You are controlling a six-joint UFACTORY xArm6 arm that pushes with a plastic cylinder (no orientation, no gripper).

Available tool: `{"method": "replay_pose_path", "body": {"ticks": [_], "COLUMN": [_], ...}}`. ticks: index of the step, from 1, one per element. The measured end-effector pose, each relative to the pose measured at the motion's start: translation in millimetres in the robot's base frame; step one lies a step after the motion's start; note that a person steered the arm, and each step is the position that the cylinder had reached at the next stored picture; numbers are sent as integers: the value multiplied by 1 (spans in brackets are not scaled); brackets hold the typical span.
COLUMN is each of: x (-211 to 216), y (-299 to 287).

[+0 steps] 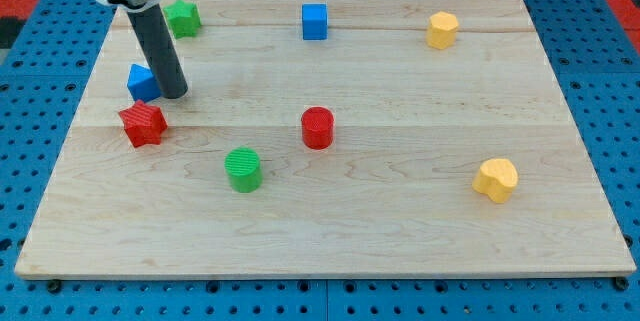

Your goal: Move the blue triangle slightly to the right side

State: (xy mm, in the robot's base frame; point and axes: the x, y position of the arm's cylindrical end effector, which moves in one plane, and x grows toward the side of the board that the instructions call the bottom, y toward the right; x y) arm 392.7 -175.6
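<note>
Partly hidden, blue triangle (142,82) touches my tip (174,93) on its right.

Board (400,211): pale wood, planks joined lengthwise, visible grain, smooth matt finish with a faint sheen. Under it, blue perforated panel (620,111), looks like painted metal or plastic, can't tell which. Blocks look like matt plastic: red star (143,124) near the board's left edge shows ribbed layer lines on top, green cylinder (242,169) shows them too; blue triangle (142,82), blue cube (315,21), red cylinder (317,127) and 2 yellow blocks (443,29) (496,178) look smoother. Rod (160,51) is dark, smooth, semi-gloss, down to my tip (174,94).
</note>
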Motion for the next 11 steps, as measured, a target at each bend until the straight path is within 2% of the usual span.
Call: {"method": "replay_pose_path", "body": {"ticks": [1, 3, 5, 7, 8, 9, 11], "x": [-2, -59, -67, -10, -7, -23, -25], "y": [0, -15, -126, -101, -65, -58, -81]}}
